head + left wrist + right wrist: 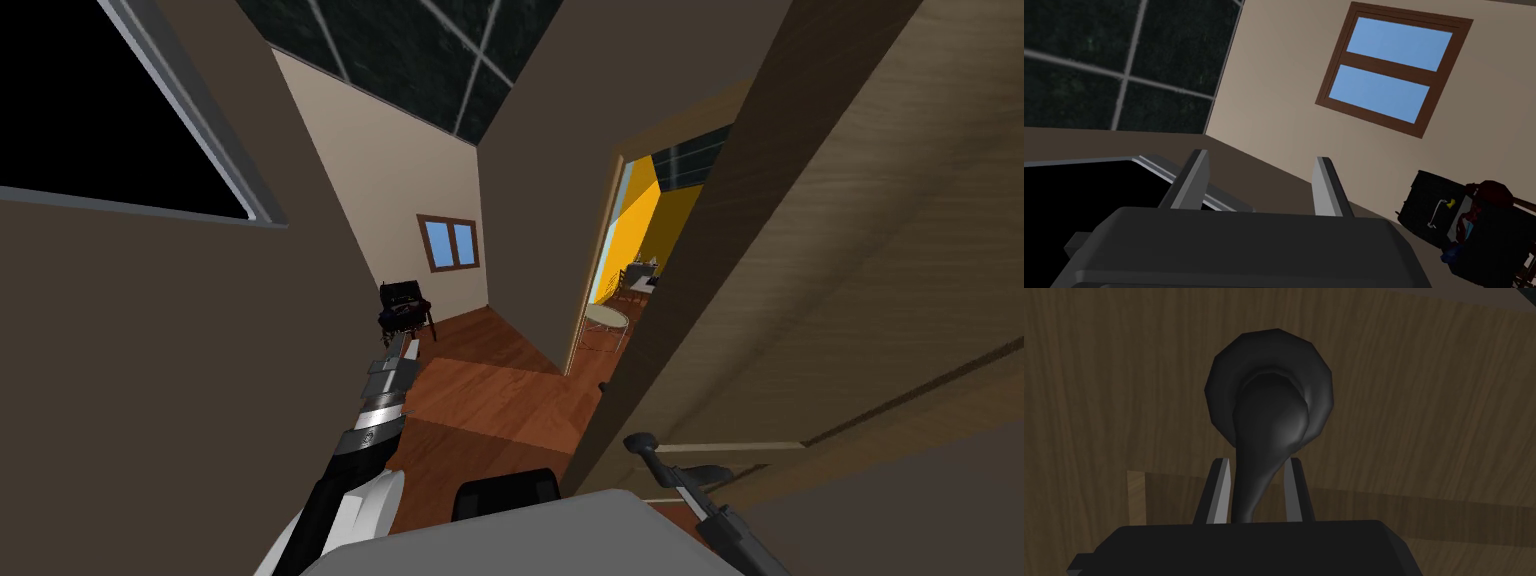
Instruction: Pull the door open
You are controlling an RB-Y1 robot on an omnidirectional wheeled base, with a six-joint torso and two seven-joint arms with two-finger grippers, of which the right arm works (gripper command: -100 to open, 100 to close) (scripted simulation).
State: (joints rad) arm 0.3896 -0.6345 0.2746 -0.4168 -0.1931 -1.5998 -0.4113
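I am gripping the dark door handle (1264,423) with my right jaws drawn narrow, one finger on each side of its lever, close to the lever's base. The handle is sitting low on the brown wooden door (850,250) at my right. The door looks partly swung in already, since wood floor (500,390) is showing past its edge. To pull well, I am judging that I should be keeping the squeeze firm and drawing back along the door's arc rather than straight, letting my wrist turn with the lever so it is not slipping out. My left jaws are standing wide and empty, stretched out ahead. No container is near me; something dark is heaped on a far chair (405,305), too unclear to name.
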